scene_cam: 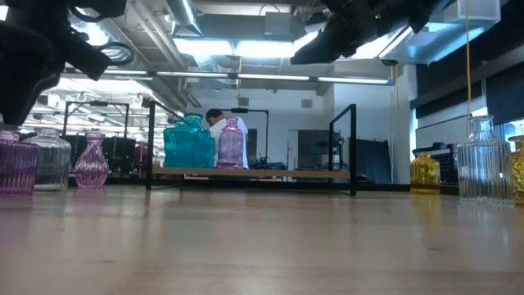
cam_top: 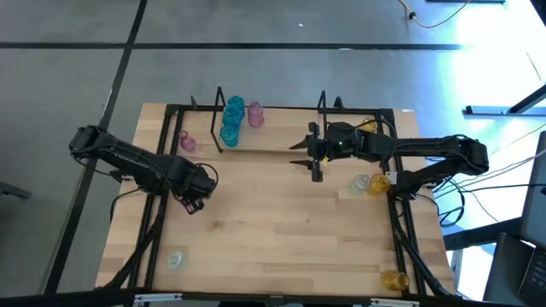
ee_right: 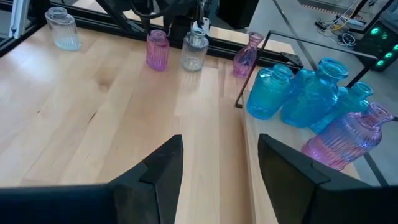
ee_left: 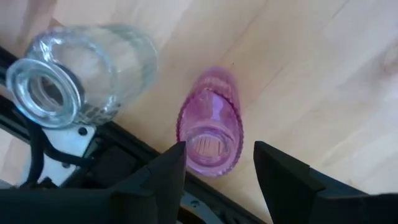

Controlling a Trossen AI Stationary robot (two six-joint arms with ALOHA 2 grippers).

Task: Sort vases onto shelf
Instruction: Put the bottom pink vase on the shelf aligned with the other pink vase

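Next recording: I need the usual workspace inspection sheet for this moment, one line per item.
Surface: light wood table, bare in the middle.
Job's things: teal vases and a pink vase on the shelf; a small pink vase, clear vase and yellow vases on the table.
Clutter: nothing seen.
Grippers: left tool open above a ribbed pink vase; right tool open, empty, over the shelf.
Cables: on the floor at right.
Surroundings: workshop, a person behind.

Teal vases [cam_top: 231, 120] upright on shelf [cam_top: 281, 130], seemingly.
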